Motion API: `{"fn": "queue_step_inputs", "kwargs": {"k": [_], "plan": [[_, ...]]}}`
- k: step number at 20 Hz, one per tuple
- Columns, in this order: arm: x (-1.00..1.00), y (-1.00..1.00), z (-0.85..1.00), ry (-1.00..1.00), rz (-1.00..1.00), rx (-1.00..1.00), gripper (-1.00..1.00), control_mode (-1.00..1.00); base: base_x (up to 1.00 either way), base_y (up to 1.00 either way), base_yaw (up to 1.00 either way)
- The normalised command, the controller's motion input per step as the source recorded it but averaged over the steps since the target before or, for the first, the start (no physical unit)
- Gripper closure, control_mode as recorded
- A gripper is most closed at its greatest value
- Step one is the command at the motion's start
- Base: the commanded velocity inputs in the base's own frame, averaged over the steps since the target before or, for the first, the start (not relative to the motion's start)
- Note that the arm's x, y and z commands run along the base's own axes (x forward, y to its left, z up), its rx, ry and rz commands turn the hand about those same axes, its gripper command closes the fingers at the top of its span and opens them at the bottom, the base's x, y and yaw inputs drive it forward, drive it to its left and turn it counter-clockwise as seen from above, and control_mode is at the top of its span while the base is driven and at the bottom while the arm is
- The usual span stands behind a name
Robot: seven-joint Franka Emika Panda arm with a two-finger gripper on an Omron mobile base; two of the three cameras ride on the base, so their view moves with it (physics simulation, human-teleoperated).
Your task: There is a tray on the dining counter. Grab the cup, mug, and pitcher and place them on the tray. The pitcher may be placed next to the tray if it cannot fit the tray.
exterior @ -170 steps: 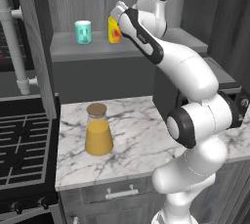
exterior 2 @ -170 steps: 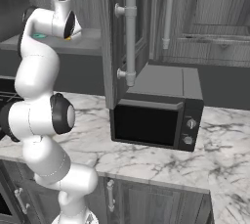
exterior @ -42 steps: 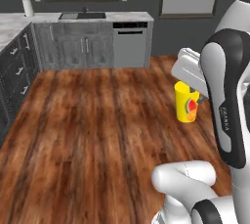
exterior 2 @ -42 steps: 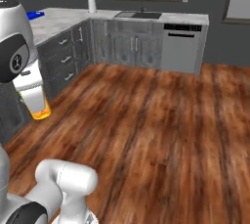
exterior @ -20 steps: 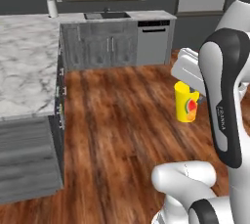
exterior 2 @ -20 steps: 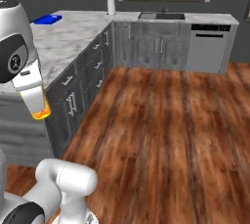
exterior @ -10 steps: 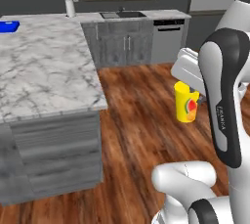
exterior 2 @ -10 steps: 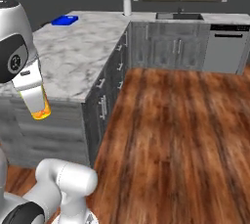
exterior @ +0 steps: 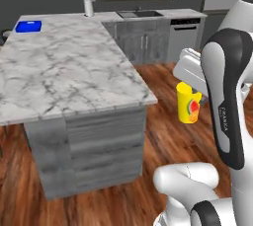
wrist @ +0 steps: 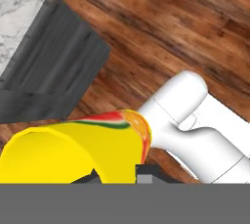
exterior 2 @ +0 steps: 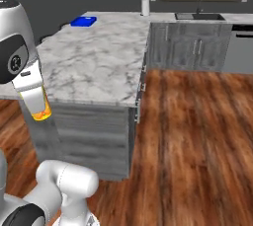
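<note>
Gripper [exterior: 190, 99] clamped on the cup [exterior: 188, 103] above wood floor [exterior: 163, 136], dining counter [exterior: 64, 72] and tray [exterior: 28, 26] well apart

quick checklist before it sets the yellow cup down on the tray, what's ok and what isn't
1. Cup held in the gripper: ok, hanging above the wood floor.
2. Cup upright: ok in the left base view.
3. Tray located: ok, at the far end of the dining counter.
4. Tray free for the cup: ok, looks bare, though small in frame.
5. Tray within reach: not ok, likely too far; drive closer.
6. Mug and pitcher delivered: not ok.
</note>
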Motion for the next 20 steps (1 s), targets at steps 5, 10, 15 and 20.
{"fn": "queue_step_inputs", "kwargs": {"k": [5,10,15,20], "plan": [[0.0,0.0,0.0,0.0,0.0,0.0,1.0,1.0,0.12,1.0,-0.05],[0.0,0.0,0.0,0.0,0.0,0.0,1.0,1.0,0.15,1.0,-0.05],[0.0,0.0,0.0,0.0,0.0,0.0,1.0,1.0,0.19,1.0,-0.06],[0.0,0.0,0.0,0.0,0.0,0.0,1.0,1.0,0.29,1.0,-0.06]]}}
